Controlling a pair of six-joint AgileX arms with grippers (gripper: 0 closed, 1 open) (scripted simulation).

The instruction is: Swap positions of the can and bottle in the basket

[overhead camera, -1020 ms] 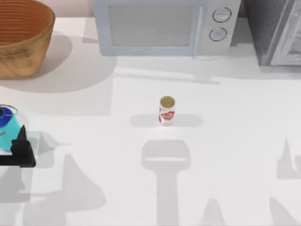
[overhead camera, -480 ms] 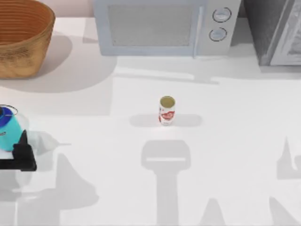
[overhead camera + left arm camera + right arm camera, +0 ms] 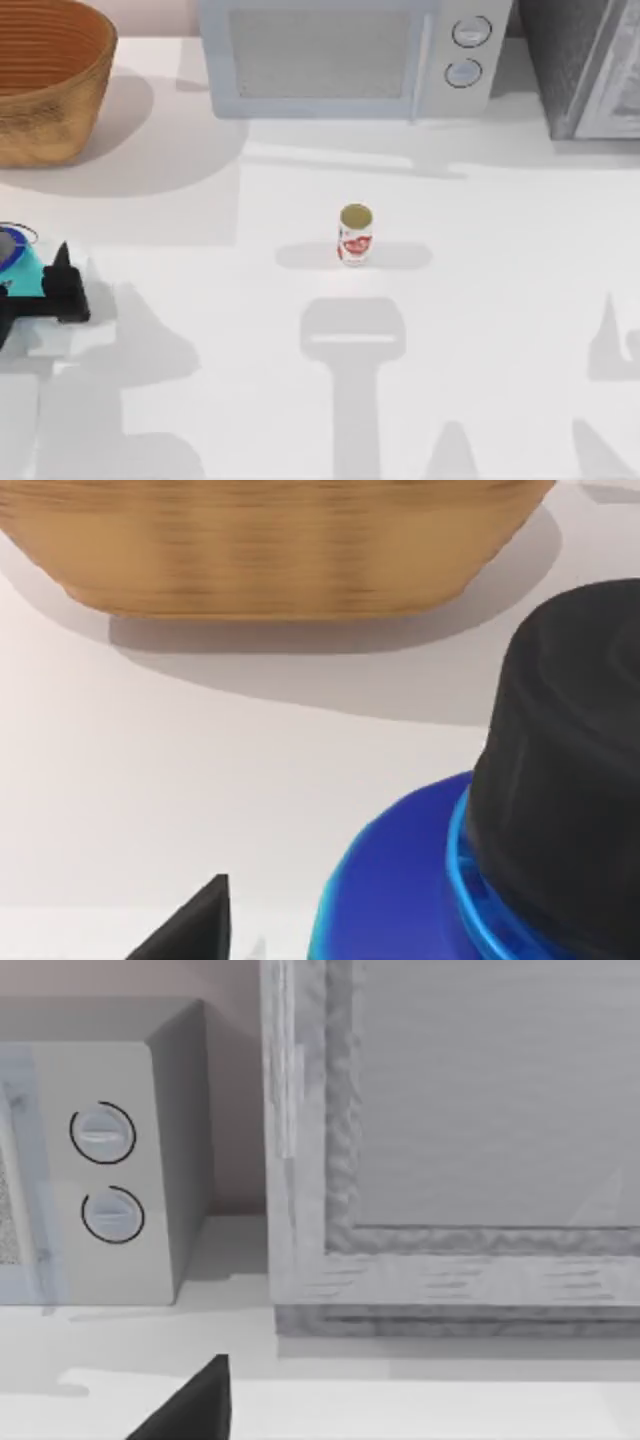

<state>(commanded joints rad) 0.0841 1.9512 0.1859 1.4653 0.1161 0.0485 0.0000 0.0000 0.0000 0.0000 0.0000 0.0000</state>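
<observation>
At the left edge of the tabletop, toward the near side, the left gripper (image 3: pixel 62 285) sits low beside the bottle (image 3: pixel 12 258), a blue bottle with a lighter blue-green body in the top view. In the left wrist view the bottle (image 3: pixel 400 880) shows a blue shoulder, a bright blue ring and a black cap, with 1 dark fingertip (image 3: pixel 195 925) just apart from it. Whether the fingers are spread or closing on the bottle cannot be told.

Near the middle of the tabletop the can (image 3: pixel 355 235) stands upright and alone, well apart from the bottle. It has a gold top and a white wall with a red label; the writing on it is too small to read.

At the far left corner sits the basket (image 3: pixel 45 115), round, woven, tan outside and ribbed orange-brown inside. Neither the can nor the bottle is in it.

Along the far edge stands a pale microwave (image 3: pixel 345 55) with 2 round knobs (image 3: pixel 470 32), 1 above the other, unlettered. At the far right corner is a grey cabinet (image 3: pixel 590 65).

The right wrist view shows 1 dark fingertip (image 3: pixel 190 1405) of the right arm, facing the microwave and cabinet; its grip cannot be told.
</observation>
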